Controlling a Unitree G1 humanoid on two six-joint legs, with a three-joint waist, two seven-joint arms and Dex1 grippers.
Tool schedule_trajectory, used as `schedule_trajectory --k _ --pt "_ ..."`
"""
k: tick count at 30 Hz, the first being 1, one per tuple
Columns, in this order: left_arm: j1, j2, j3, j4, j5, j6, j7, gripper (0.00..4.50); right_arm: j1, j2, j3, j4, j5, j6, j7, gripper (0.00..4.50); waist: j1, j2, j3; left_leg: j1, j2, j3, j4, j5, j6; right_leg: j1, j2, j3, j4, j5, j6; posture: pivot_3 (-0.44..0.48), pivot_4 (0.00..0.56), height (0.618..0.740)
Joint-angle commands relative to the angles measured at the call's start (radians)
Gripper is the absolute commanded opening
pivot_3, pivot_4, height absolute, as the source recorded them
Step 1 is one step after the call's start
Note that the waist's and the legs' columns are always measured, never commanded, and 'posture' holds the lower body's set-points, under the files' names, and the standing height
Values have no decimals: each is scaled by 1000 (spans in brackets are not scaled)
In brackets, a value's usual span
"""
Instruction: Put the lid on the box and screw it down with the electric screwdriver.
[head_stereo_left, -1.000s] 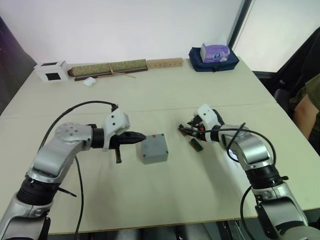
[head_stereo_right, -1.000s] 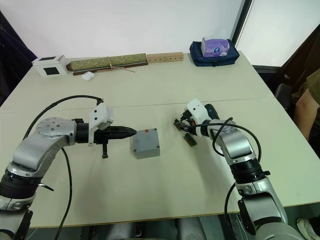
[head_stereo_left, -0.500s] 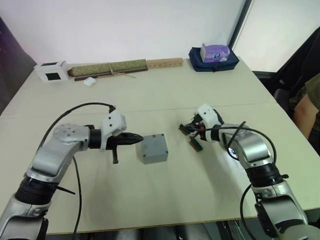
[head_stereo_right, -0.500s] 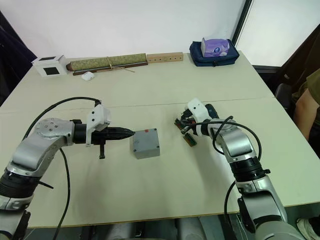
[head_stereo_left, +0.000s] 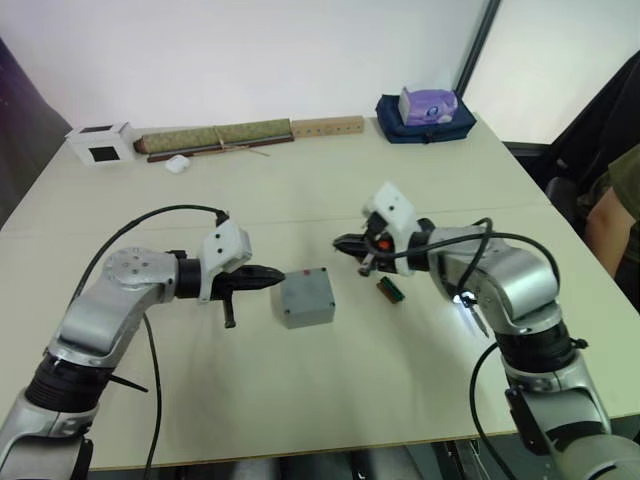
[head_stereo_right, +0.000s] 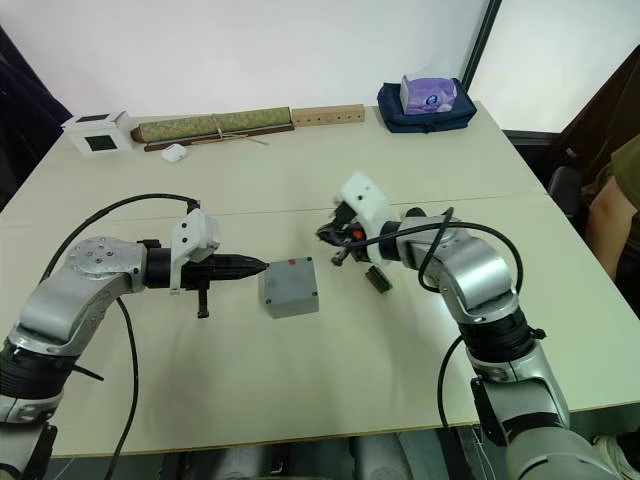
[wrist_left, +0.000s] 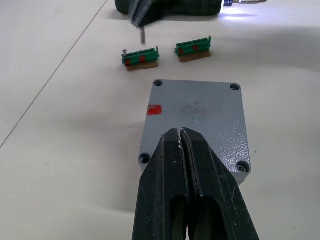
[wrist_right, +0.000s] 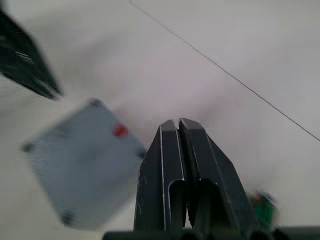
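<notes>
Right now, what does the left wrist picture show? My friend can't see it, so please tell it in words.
Two black gripper fingers pressed shut point at a square grey metal box with its lid on, a small red sticker on top and screw holes at the corners. Beyond the box, two small green connector pieces lie on the pale table.

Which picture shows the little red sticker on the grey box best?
The left wrist view: the red sticker is sharp and seen from close on the box's lid, near one corner screw hole. The right wrist view shows it blurred. In both eye views it is just a tiny red dot on the box top.
</notes>
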Motion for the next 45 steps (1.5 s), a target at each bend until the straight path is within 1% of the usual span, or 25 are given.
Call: schedule_trajectory --k 1,21,32,45 --pt "-2 9 34 -34 -16 4 7 0 -19 -4 20 -7 -6 -13 -7 18 4 0 0 0 -1 0 0 0 0 0 -1 0 0 0 0 0 150 740" --pt "14 20 64 -76 -53 30 14 0 -17 -17 69 62 -35 -62 7 18 -1 0 0 0 -1 0 1 0 0 0 0 0 0 0 0 0 150 740" --pt "16 37 74 -99 -73 55 21 0 -24 -12 64 36 -16 -48 24 18 -1 0 0 0 -1 0 1 0 0 0 0 0 0 0 0 0 150 740" --pt "23 38 73 -71 -69 29 11 0 -28 -12 67 27 -15 -44 23 18 -1 0 0 0 -1 0 1 0 0 0 0 0 0 0 0 0 150 740"
